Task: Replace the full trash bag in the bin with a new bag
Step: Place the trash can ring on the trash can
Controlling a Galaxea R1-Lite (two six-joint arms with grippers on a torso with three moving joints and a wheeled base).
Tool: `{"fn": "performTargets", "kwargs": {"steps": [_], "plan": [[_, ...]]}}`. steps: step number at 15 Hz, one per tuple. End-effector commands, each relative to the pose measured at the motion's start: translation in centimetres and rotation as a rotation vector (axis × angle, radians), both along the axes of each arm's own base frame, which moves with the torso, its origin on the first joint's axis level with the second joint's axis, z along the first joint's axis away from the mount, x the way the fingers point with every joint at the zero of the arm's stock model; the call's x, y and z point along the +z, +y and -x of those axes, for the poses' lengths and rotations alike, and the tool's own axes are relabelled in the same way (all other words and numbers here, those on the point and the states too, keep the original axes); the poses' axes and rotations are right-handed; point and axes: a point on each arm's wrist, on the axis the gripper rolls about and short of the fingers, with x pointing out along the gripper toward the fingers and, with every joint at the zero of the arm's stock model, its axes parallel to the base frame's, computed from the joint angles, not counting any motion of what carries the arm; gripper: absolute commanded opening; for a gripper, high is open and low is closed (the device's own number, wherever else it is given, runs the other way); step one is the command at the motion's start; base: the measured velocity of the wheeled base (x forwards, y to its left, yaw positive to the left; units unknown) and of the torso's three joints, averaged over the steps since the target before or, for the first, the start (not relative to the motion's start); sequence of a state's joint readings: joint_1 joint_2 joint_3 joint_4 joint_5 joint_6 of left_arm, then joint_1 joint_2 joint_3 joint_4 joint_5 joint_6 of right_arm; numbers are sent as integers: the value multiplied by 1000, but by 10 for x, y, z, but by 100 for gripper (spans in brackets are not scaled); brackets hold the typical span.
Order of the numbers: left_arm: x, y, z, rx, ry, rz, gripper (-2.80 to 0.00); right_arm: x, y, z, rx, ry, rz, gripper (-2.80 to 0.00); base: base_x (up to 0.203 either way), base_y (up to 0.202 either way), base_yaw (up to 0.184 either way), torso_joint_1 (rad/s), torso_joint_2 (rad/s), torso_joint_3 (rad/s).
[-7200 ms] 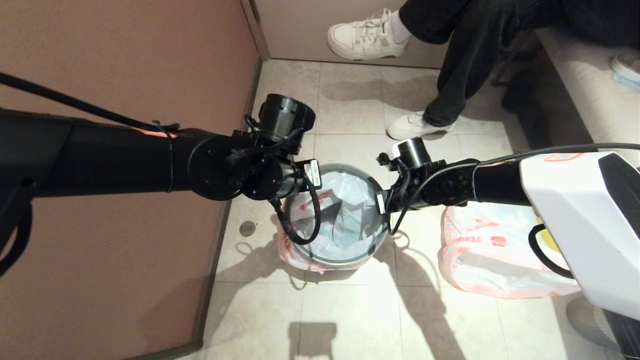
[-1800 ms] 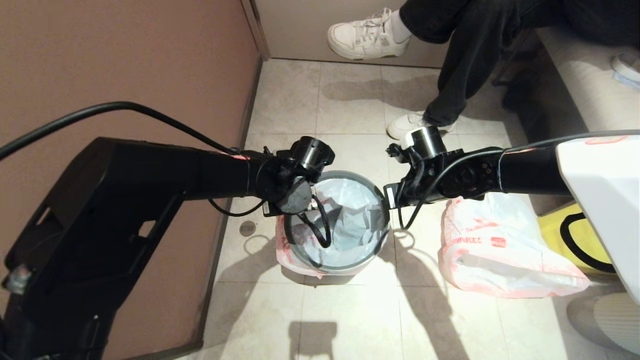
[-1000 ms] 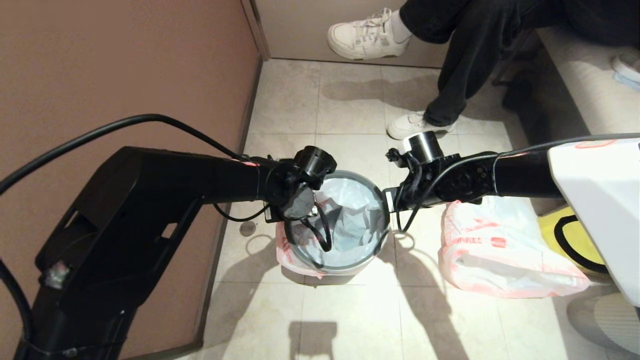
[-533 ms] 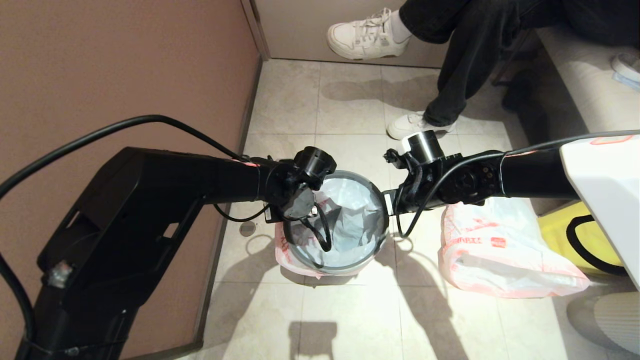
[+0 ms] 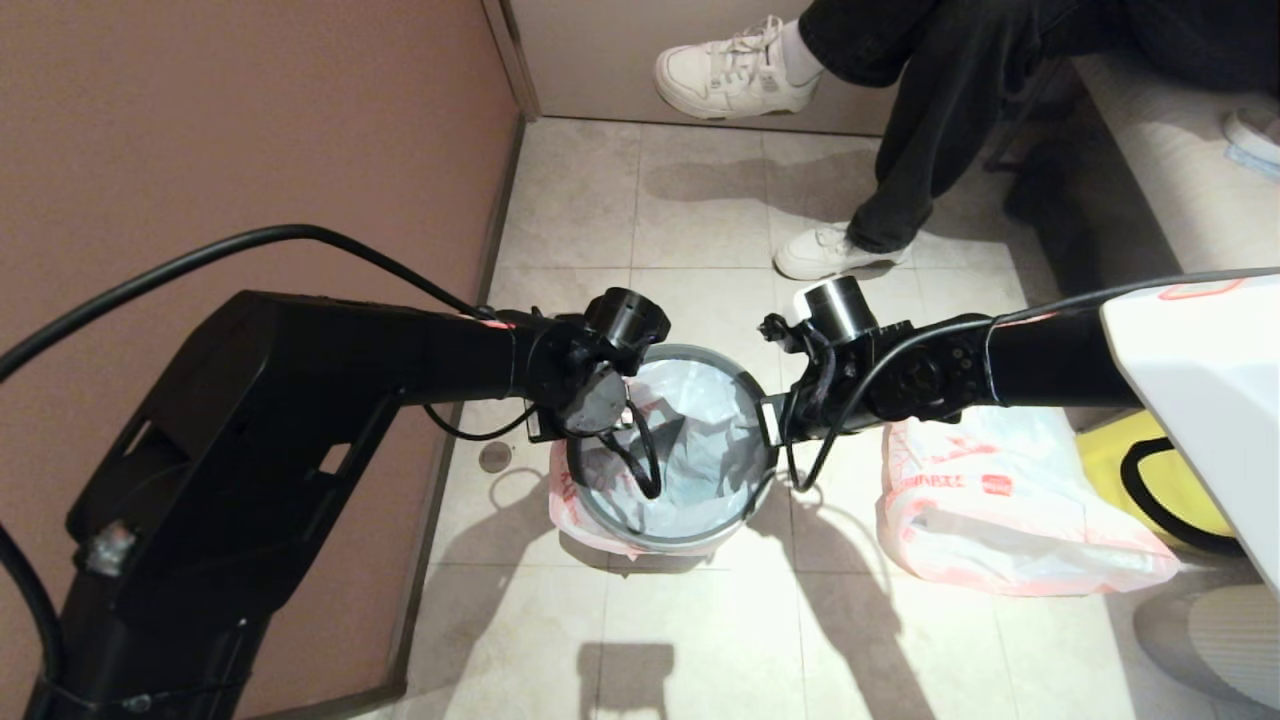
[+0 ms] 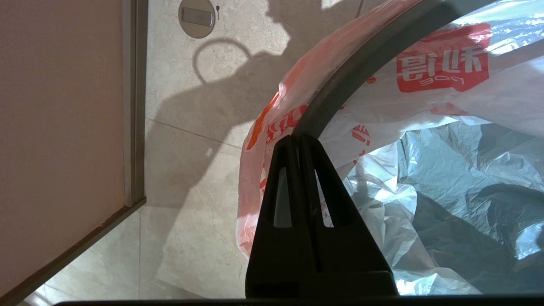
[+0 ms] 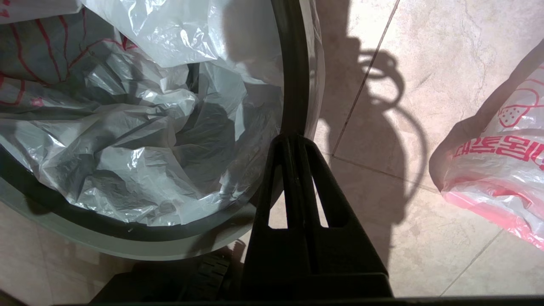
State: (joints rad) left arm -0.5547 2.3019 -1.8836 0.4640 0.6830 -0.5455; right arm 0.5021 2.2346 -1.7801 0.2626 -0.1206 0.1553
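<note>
Both of our claws are pressed together at the rim of the small round grey plastic bin (image 5: 672,535). Our left gripper (image 6: 298,142) has its two black fingers flat against each other, their tips at the loose grey ring (image 6: 361,63) on the wall side of the bin; whether they pinch anything we cannot tell. Our right gripper (image 7: 293,140) is likewise closed, its tips at the ring (image 7: 293,76) on the opposite side.

Inside the bin we see the thin translucent white new bag (image 5: 700,440) with red print, crumpled down into the bin, its pink-banded hem draped over the rim and hanging outside on the left gripper's side (image 6: 272,127).

On the beige tiled floor (image 5: 700,640) to our right of the bin, apart from it, lies the bulky translucent white full trash bag (image 5: 1000,510) with red print and pink hem. A yellow object (image 5: 1140,475) sits beyond it. Ahead of us are a seated person's dark trousers and white sneakers (image 5: 735,70).
</note>
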Motion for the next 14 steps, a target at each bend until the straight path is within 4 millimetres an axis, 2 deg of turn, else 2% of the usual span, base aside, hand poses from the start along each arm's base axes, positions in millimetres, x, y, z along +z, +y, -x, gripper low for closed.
{"fn": "performTargets", "kwargs": {"steps": [1, 14], "plan": [[1, 0, 0, 6, -4, 1, -280, -6, 1, -1, 0, 12, 6, -280, 0, 0, 0, 0, 0, 0], [-15, 1, -8, 14, 21, -16, -280, -16, 3, -5, 1, 30, 12, -280, 0, 0, 0, 0, 0, 0]]}}
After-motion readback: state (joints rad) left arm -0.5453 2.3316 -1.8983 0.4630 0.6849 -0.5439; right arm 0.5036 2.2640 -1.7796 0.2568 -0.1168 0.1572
